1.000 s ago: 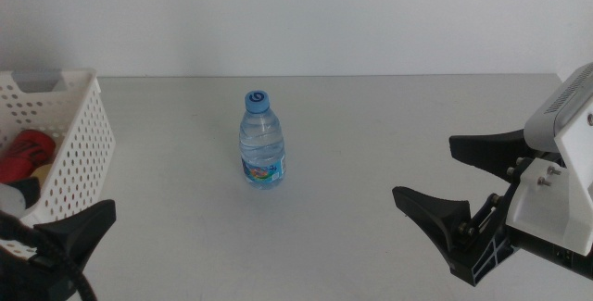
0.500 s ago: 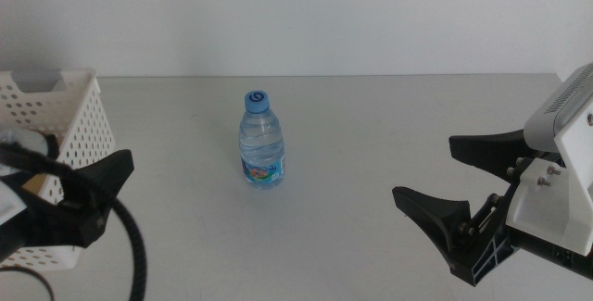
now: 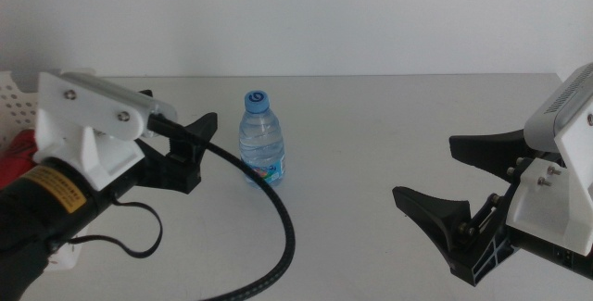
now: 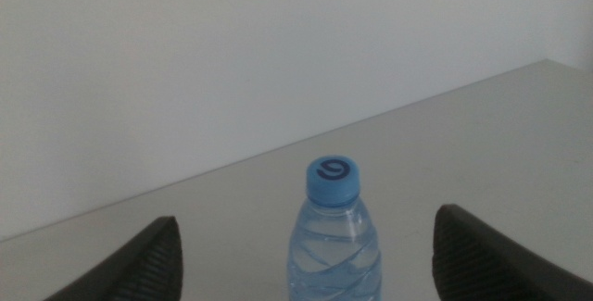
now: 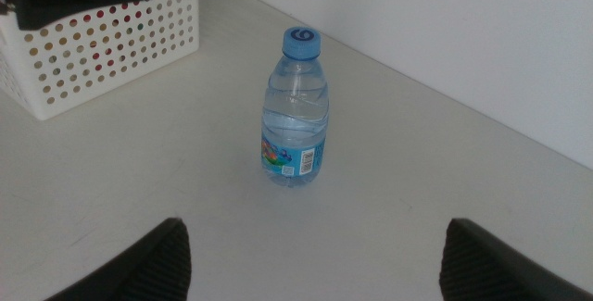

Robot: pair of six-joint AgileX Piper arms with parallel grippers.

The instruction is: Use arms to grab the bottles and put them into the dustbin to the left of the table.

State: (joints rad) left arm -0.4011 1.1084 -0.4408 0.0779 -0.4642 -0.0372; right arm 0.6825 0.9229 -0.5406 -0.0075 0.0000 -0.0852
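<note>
Left claw [image 4: 306, 255] wide, lined up on small blue-capped clear water bottle [image 3: 262, 140] mid-desk. Step: approach. Next: advance, close on body. Right claw [image 3: 445, 185] wide, waiting near right edge.

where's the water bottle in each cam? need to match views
Middle view: water bottle stands upright at centre, just right of the left gripper.
Left wrist view: bottle at bottom centre, cap and shoulders only, between the open jaws.
Right wrist view: bottle at centre, whole and upright, right of the white basket.
Shared landmark: its blue cap, seen in all three.
</note>
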